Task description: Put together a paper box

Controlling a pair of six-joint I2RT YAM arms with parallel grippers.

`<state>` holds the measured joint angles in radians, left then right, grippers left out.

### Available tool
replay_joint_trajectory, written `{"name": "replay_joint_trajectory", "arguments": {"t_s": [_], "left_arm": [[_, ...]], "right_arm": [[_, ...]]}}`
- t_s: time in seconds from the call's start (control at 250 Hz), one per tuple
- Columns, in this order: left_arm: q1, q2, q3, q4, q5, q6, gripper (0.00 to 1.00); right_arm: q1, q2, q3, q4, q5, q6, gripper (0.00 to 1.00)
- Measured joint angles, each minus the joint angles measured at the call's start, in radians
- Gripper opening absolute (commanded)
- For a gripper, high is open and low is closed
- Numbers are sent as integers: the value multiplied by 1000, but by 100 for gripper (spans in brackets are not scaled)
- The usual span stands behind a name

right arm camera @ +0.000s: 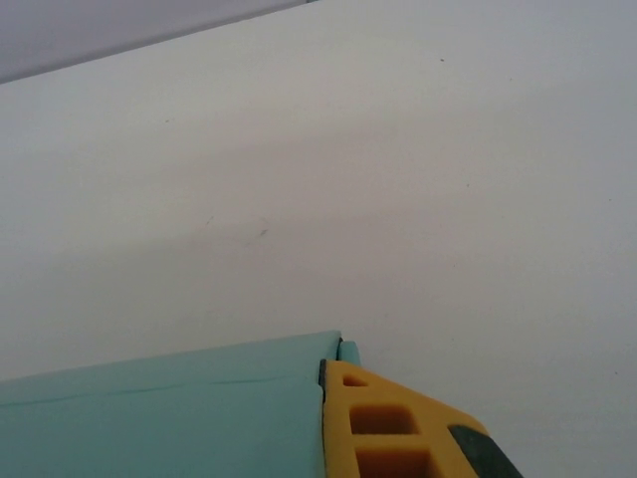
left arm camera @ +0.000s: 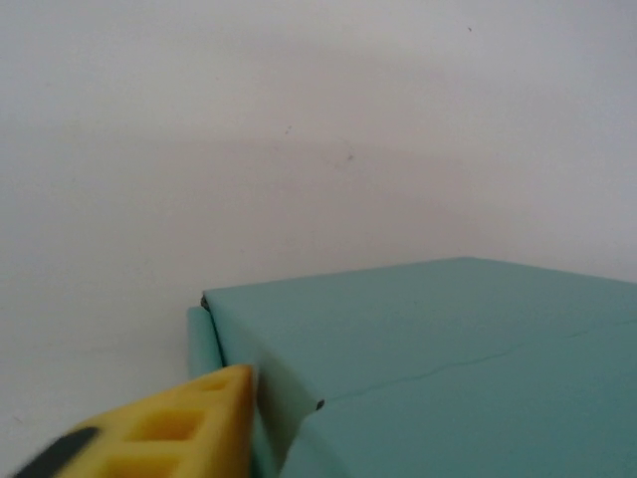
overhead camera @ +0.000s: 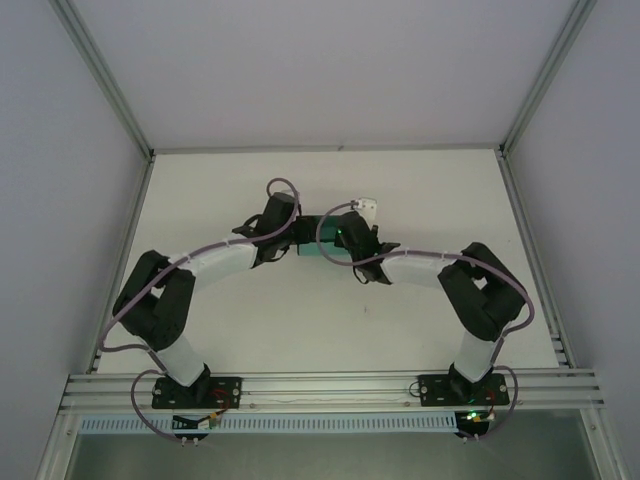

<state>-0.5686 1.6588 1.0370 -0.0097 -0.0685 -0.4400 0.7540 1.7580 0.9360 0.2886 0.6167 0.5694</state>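
We hold the paper box with right gripper, left gripper at its other end, a yellow finger against each end (jaw openings: we cannot tell), card we judge light, crushable, best held at folded edges.

You had a plain white table in front of you, bare and matte, closed in at the left, right and far sides by pale panels. An aluminium rail ran along its near edge. Toward the far middle was the teal paper box, folded into a slim, flat-topped shape. Whether it rested fully on the surface could not be told.
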Motion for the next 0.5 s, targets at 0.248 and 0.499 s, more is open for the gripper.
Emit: {"name": "replay_joint_trajectory", "arguments": {"t_s": [0.248, 0.499], "left_arm": [[0, -144, 6, -164, -1, -21, 100], [103, -193, 48, -254, 66, -123, 100]], "right_arm": [[21, -13, -72, 110, 19, -58, 11], [76, 6, -132, 218, 34, -151, 14]]}}
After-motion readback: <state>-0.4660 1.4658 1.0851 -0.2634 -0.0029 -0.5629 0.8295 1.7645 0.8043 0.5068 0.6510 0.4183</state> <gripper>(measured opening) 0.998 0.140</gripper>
